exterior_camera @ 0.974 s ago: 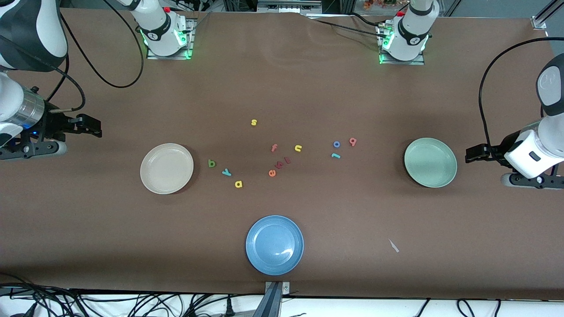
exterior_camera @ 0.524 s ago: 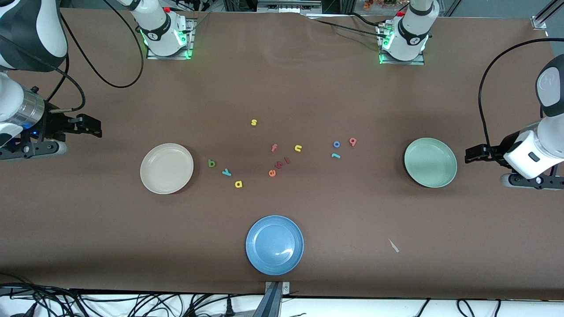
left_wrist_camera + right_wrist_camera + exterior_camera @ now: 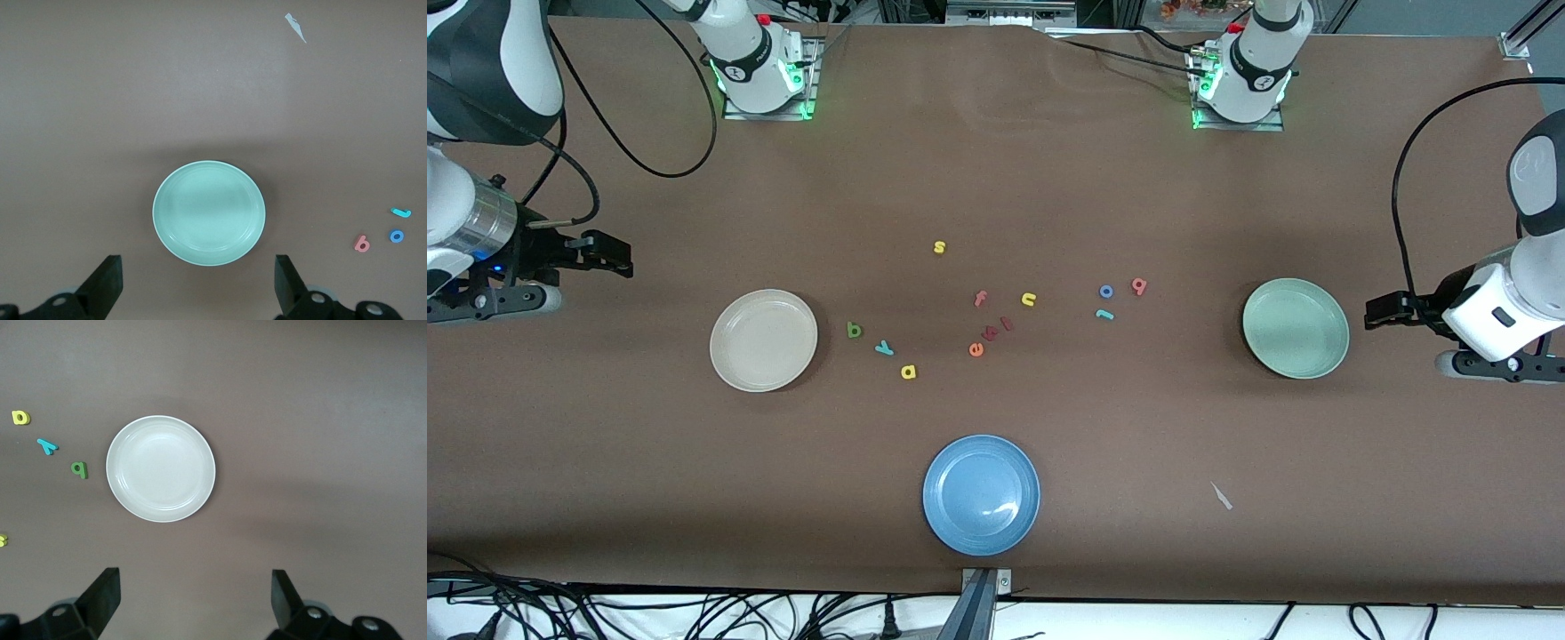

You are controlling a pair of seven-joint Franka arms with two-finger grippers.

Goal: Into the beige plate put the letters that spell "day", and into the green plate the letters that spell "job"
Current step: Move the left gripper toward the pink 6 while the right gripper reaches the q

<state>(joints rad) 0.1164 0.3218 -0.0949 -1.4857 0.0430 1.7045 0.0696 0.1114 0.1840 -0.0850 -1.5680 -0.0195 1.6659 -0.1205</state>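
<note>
Nothing is sorted: the round beige plate (image 3: 763, 340) and round mint-green plate (image 3: 1296, 327) sit empty. All six needed foam letters lie mid-counter. The left tool (image 3: 197, 287) and right tool (image 3: 193, 603) wait at the counter's ends, wide open, holding nothing.

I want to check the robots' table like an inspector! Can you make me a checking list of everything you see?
Surface: brown table, flat.
Job's things: beige plate and green plate hold nothing; green d, teal y, yellow a lie beside the beige plate; blue o, red b, teal j lie nearer the green plate.
Clutter: blue plate, yellow s, pink f, yellow n, orange e, white scrap.
Grippers: left gripper and right gripper open, holding nothing, waiting.
Cables: black cables on the arms.
Surroundings: black cables and equipment beyond the table.
</note>
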